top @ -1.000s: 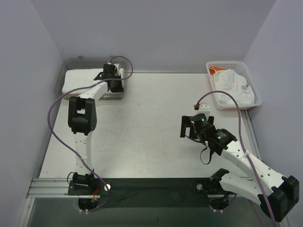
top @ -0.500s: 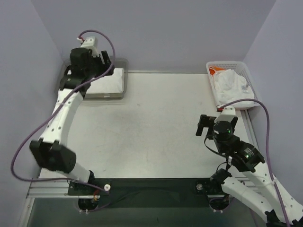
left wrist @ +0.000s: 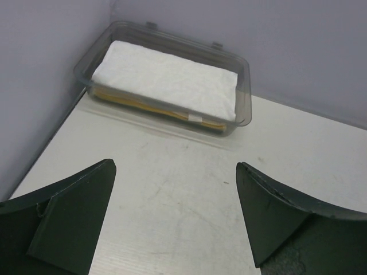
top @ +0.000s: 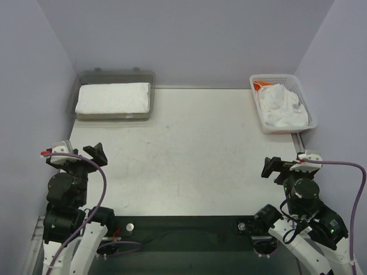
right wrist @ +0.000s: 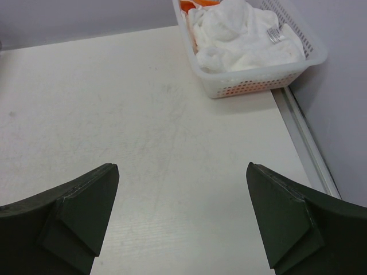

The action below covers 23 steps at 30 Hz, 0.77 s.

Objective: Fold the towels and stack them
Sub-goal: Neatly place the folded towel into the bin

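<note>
While both arms are raised high at the near edge of the table (top: 189, 149), the left gripper (top: 79, 156) and right gripper (top: 285, 166) each stand spread wide with nothing between the fingers. A folded white towel (top: 113, 98) lies flat on a yellow towel (left wrist: 160, 110) inside the clear tray (top: 114, 73) at the far left. Crumpled white towels (top: 281, 110) fill the mesh basket (top: 274, 77) at the far right. Judging by this, a fresh towel comes next: the right arm must reach far, pinch a loose fold and draw it to the table's middle.
</note>
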Available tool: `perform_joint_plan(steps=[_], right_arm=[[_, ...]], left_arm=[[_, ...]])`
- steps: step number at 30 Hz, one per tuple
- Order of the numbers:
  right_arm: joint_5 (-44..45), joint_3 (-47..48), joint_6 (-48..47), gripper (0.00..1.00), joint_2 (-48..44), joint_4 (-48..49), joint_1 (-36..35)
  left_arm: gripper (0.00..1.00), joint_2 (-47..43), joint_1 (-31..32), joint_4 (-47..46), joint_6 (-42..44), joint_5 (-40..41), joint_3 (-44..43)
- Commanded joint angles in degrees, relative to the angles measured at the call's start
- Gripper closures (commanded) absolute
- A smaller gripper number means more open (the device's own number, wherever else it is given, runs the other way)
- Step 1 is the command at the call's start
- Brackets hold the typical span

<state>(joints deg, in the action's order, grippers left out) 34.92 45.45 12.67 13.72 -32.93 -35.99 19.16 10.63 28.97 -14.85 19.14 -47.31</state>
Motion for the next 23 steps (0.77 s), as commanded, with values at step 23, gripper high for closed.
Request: perform_joint_plan(steps=[23], right_arm=[[5.6,-4.2,-0.1,0.0,-3.5,-1.5,0.4]], left_arm=[[0.03,-21.3,-0.2,5.8,-4.7,4.3,14.3]])
